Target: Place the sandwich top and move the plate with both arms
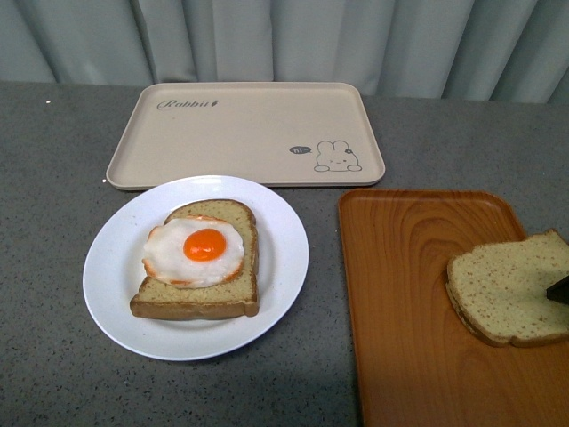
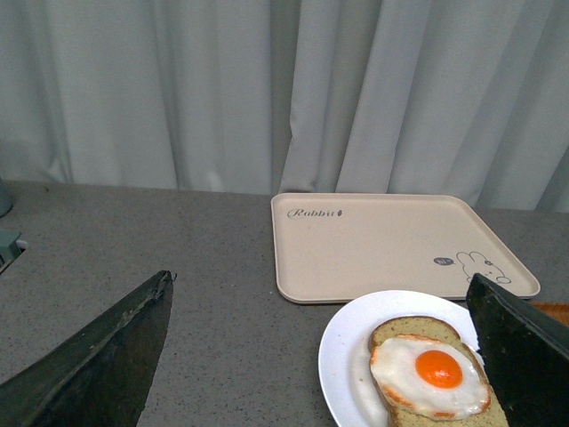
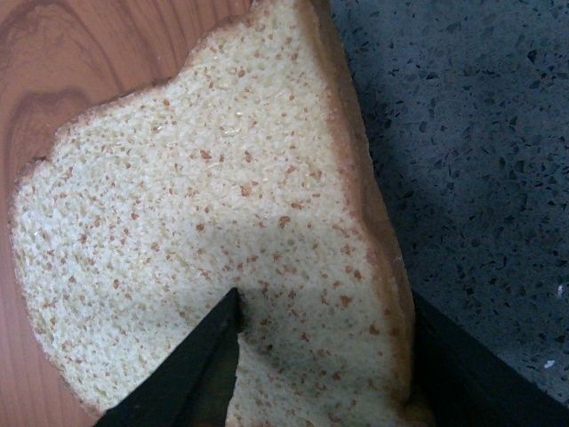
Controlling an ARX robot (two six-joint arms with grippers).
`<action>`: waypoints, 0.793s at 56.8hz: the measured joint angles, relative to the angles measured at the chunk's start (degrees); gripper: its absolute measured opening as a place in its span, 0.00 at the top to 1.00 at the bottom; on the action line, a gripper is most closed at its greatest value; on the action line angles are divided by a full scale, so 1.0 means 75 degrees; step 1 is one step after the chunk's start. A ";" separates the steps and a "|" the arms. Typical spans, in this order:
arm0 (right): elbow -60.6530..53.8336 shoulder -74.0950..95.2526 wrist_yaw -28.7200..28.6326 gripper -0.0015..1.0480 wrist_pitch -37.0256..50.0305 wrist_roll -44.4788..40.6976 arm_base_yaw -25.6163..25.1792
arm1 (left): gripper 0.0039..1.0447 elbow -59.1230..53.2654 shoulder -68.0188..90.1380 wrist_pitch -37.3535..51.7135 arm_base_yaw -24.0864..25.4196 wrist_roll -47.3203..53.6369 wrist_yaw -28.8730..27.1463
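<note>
The sandwich top (image 1: 507, 289) lies on the orange tray (image 1: 400, 294), right of the plate (image 1: 107, 267). The right gripper (image 3: 324, 311) jaws straddle its crust; whether they pinch, I cannot tell. Grip firmly, lift level, and centre it over the egg slice (image 1: 200, 258). The left gripper (image 2: 320, 280) jaws gape empty.

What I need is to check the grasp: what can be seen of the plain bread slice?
The slice is tan, brown-speckled bread with a darker crust and a rounded top, and there is nothing on it. It rests on the orange tray, at its right side. In the wrist view its crust edge reaches past the tray over the grey table. The right fingers straddle that edge, one on the top face and one outside the crust. Whether they grip is unclear.
</note>
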 joint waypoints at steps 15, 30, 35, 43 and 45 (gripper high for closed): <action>-0.0006 -0.0114 -0.0239 0.89 0.0000 0.0032 0.0038 | 0.06 0.0000 0.0000 0.0000 0.0000 0.0000 0.0000; -0.0006 -0.0717 -0.0697 0.96 -0.0291 0.0154 0.0224 | 0.06 0.0000 0.0000 0.0000 0.0000 0.0000 0.0000; -0.0003 -0.1224 -0.1413 0.96 -0.0347 0.0603 0.0347 | 0.06 0.0000 0.0000 0.0000 0.0000 0.0000 0.0000; 0.0087 -0.1973 -0.2428 0.96 -0.0297 0.1466 0.0839 | 0.06 0.0000 0.0000 0.0000 0.0000 0.0000 0.0000; 0.0160 -0.2060 -0.2597 0.96 -0.0198 0.1699 0.1058 | 0.06 0.0000 0.0000 0.0000 0.0000 0.0000 0.0000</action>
